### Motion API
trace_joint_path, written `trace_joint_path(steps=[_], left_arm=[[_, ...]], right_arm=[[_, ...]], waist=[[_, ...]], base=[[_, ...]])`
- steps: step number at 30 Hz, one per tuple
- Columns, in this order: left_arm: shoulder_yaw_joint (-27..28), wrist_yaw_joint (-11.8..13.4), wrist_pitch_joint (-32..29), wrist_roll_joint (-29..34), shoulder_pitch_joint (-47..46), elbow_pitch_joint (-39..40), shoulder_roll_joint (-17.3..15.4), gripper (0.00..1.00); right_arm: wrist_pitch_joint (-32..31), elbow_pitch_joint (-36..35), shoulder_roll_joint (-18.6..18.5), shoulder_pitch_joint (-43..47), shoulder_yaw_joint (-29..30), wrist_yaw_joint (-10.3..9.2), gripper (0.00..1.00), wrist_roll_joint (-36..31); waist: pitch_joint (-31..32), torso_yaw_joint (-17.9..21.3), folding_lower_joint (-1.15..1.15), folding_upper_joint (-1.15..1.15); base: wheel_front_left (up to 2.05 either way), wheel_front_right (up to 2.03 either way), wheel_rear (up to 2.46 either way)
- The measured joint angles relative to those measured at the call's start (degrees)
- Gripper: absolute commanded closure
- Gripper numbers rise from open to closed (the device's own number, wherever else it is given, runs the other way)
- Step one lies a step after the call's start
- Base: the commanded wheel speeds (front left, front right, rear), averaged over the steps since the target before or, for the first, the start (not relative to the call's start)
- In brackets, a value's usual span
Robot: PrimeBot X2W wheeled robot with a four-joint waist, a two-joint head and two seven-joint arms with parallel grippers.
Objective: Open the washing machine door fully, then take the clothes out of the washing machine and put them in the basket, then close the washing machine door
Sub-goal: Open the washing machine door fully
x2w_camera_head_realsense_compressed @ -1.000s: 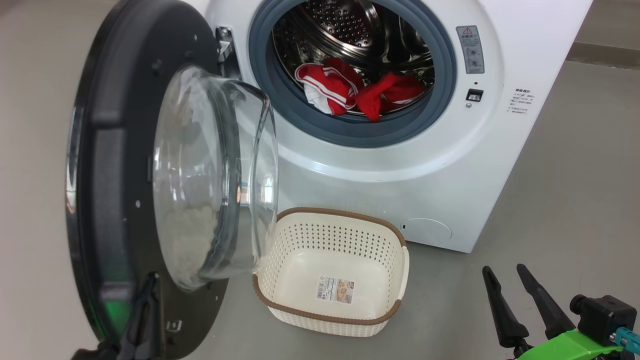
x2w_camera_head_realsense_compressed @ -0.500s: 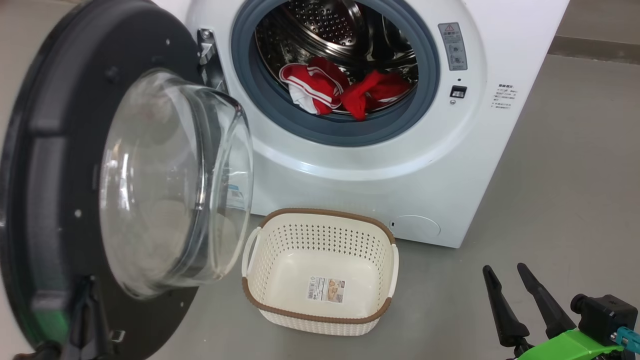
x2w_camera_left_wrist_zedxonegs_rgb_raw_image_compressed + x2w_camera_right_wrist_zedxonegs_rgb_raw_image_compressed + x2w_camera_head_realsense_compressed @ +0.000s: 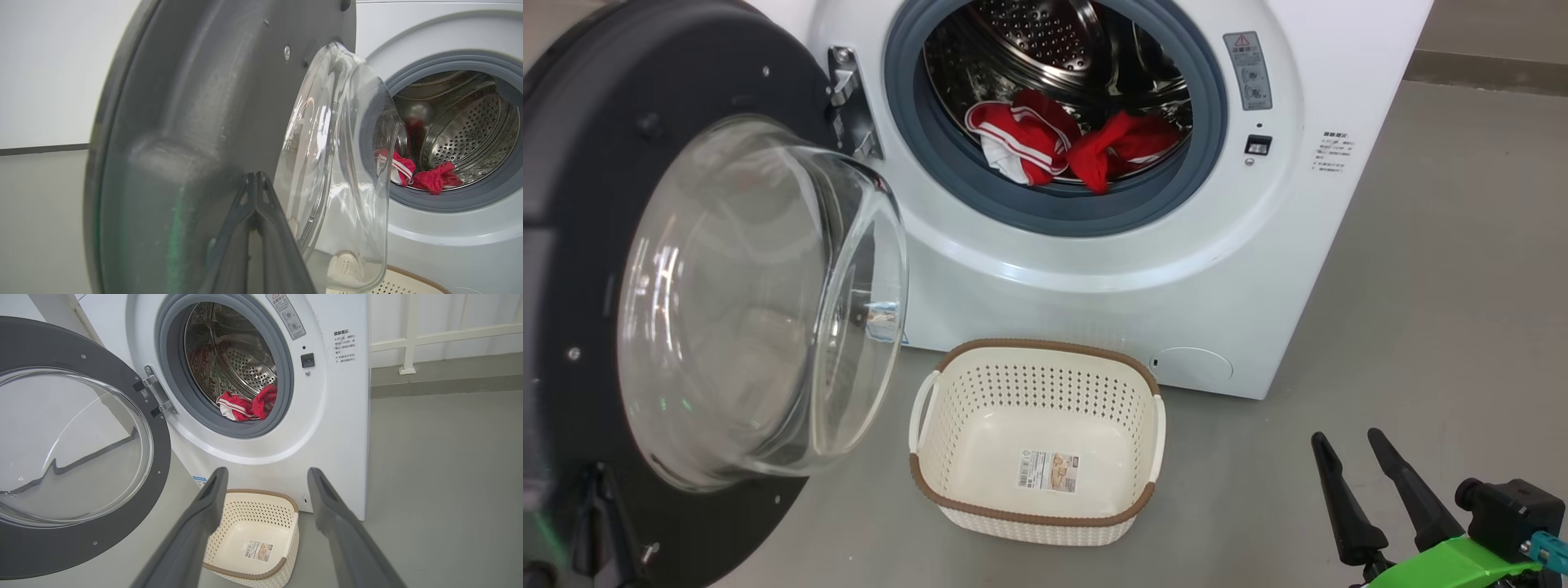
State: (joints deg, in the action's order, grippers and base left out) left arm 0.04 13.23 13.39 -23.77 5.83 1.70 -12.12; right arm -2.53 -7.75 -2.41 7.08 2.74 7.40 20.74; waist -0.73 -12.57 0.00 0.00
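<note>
The washing machine stands with its door swung out to the left, the glass bowl bulging toward the basket. Red clothes with white stripes lie at the front of the steel drum. The cream basket sits empty on the floor below the opening. My left gripper is shut, its tips against the door's dark inner face. At the lower right my right gripper hangs open and empty, away from the machine. From the right wrist, its fingers frame the basket and clothes.
Grey floor stretches out to the right of the machine. A white railing and a low ledge run along the wall behind it. The door's hinge sits at the left of the opening.
The door has swung further open to the left, with my shut left gripper following it. The head camera has shifted a little. The right gripper has stayed put.
</note>
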Motion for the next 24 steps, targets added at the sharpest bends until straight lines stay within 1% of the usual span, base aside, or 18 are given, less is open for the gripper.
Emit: trace_joint_path(steps=[5,16,24], left_arm=[[1.07,0.65,0.33,-0.15,-1.39,-1.34,0.15,1.0],[1.97,0.8,0.76,-0.14,-1.71,-1.82,0.46,1.0],[0.62,0.79,0.82,1.15,-1.42,0.7,0.49,1.0]], right_arm=[[-0.42,-0.14,0.0,-0.02,0.01,0.0,0.0,-0.22],[-0.68,-0.41,0.0,-0.02,0.01,0.0,0.0,-0.23],[-0.65,-0.56,0.0,-0.01,-0.02,0.0,0.0,-0.23]], waist=[[-0.02,0.37,0.0,0.0],[0.12,0.89,0.0,0.0],[0.49,0.93,0.0,0.0]], base=[[0.0,0.0,0.0],[0.0,0.0,0.0],[0.0,0.0,0.0]])
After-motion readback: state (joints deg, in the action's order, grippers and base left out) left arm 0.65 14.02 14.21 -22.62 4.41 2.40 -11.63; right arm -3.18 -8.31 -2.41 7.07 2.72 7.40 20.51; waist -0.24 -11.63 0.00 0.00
